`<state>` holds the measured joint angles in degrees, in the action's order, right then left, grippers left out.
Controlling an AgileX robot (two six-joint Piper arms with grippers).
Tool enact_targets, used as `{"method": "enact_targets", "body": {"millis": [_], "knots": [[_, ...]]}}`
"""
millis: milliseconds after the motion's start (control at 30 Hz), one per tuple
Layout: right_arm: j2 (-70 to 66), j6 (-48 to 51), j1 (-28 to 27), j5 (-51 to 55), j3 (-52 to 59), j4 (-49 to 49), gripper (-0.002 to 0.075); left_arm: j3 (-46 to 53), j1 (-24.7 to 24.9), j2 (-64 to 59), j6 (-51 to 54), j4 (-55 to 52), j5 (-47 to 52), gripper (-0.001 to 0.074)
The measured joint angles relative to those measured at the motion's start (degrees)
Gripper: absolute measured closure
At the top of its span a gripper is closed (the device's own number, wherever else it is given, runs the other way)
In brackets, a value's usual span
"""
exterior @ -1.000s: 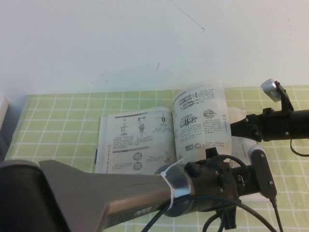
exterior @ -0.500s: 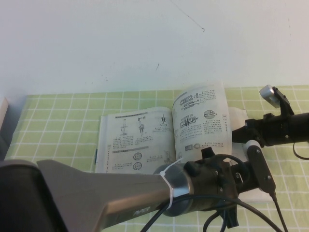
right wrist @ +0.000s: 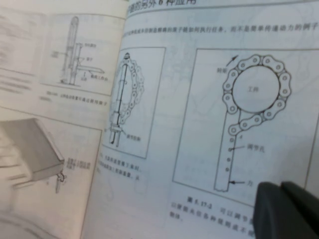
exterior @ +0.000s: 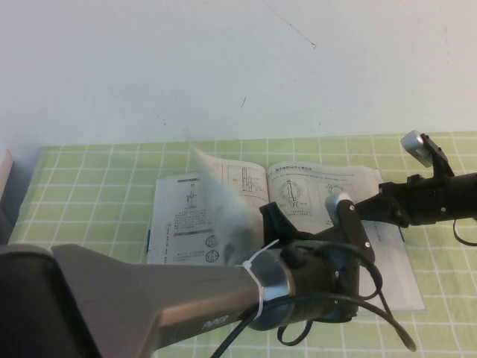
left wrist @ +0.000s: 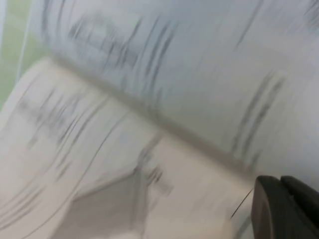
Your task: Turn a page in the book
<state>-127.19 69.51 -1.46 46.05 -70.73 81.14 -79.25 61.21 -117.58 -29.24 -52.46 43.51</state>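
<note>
High view: the book (exterior: 313, 224) lies open on a tabletop (exterior: 89, 186) covered by a pale green cloth with a white grid, about midway between the left and right edges and toward the far edge, under a plain white wall. Its paper is white and matt, printed with black line drawings and small text, and a thin dark edge of cover shows along its left side. The page (exterior: 220, 209) stands up from the spine, curved and blurred, leaning over the left half of the book. The left arm, a broad grey metal casing ending in a silver ring and black cabling, fills the near edge of the picture; the left claw (exterior: 346, 216) reaches over the middle of the book's right half, one black finger raised, and I cannot tell how wide it stands. The right claw (exterior: 373, 203) comes in from the right edge as a black tapered bar, its fingers pressed together and empty, its tip over the right-hand page.

Left wrist view: smeared white paper with grey streaks of print, the lifted sheet arching above the flat one, a dark finger tip in one corner.

Right wrist view: flat paper close up, showing a chain looped round a circle above a long bar, with a black finger tip in one corner.
</note>
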Motion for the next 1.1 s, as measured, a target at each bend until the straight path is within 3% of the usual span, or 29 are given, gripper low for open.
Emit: {"method": "enact_targets", "body": {"millis": [200,367,600,833,1100], "knots": [[0.0,0.0,0.0,0.1,0.0,-0.1,0.0728,0.0,-3.4,0.0,-1.1,7.6,7.5,0.0738],[0.4,0.0,0.0,0.4,0.0,-0.7,0.0728,0.0,-8.9,1.0,1.0,15.6,7.2,0.0738],[5.4,0.0,0.0,0.2,0.5,-5.2,0.0728,0.3,-13.4,9.6,0.9,17.1,1.2,0.0738],[20.6,4.7,-0.1,-1.5,4.0,-4.7,0.0728,2.0,-17.5,22.8,-1.0,17.5,-7.0,0.0738],[46.9,20.2,-0.1,-13.8,19.7,5.1,0.0728,18.2,-20.6,40.8,-2.2,17.6,-21.0,0.0738]]}}
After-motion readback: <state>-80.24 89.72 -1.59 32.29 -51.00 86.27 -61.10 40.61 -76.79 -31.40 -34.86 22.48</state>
